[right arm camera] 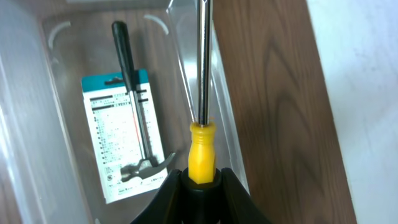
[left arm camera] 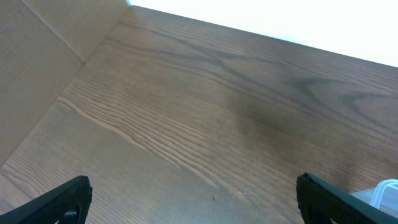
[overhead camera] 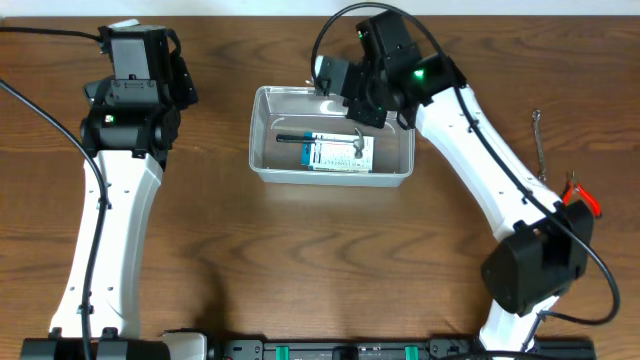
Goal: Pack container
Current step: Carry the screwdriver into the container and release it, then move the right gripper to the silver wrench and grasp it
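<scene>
The clear plastic container (overhead camera: pixel 262 150) sits at the table's middle; it also shows in the right wrist view (right arm camera: pixel 37 124). Inside lie a small hammer (right arm camera: pixel 134 106) and a blue-and-white card (overhead camera: pixel 338 152). My right gripper (overhead camera: pixel 352 92) hovers over the container's far rim, shut on a screwdriver (right arm camera: pixel 202 146) with a yellow-and-black handle and steel shaft that points along the container's far wall. My left gripper (left arm camera: pixel 193 202) is open and empty above bare table at the far left; the container's corner (left arm camera: pixel 382 193) shows at its right edge.
A wrench (overhead camera: pixel 538 145) and red-handled pliers (overhead camera: pixel 582 195) lie on the table at the right. The right arm stretches from the front right across to the container. The table's far edge runs just behind the container.
</scene>
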